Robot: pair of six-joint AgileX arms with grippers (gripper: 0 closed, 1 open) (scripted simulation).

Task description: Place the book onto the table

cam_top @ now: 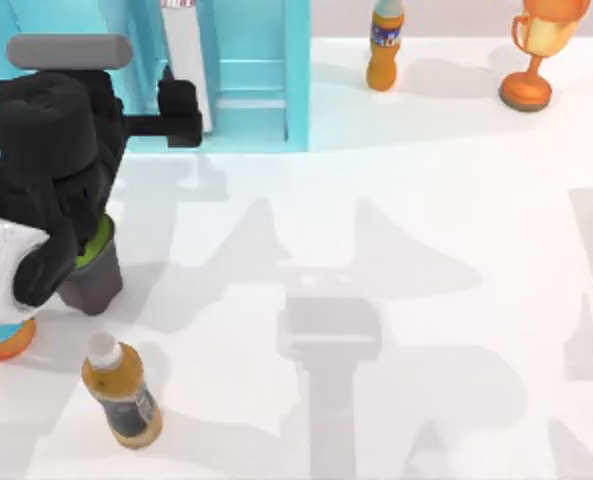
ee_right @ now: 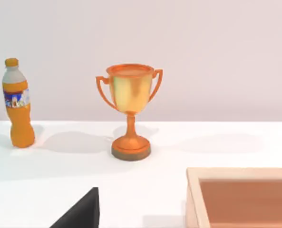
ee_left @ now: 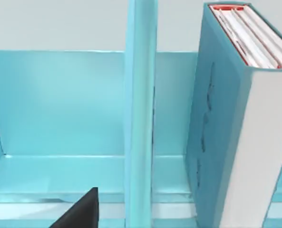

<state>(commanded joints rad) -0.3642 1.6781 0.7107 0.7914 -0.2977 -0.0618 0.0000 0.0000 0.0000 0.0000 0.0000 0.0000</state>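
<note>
The book [ee_left: 236, 123] stands upright in the cyan shelf [ee_left: 141, 114], just beside its divider. It looks stiff, fairly heavy and smooth-covered, so pinch across the covers near the spine. The left claw [cam_top: 181, 112] reaches toward the shelf; whether it is open I cannot tell.

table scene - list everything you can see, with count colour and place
book: 1, teal cover, white pages, upright in the shelf unit
shelf unit: 1, cyan, far left of table
table: 1, white
orange bottle: 1, far edge, left of the trophy
trophy: 1, orange-gold, far right
juice bottle: 1, amber with dark label, near left
cup: 1, grey with green inside, left, partly under the arm
object: 1, orange and blue, left edge
wooden box: 1, tan, right wrist view
left gripper: 1, black, at the shelf by the book
</note>
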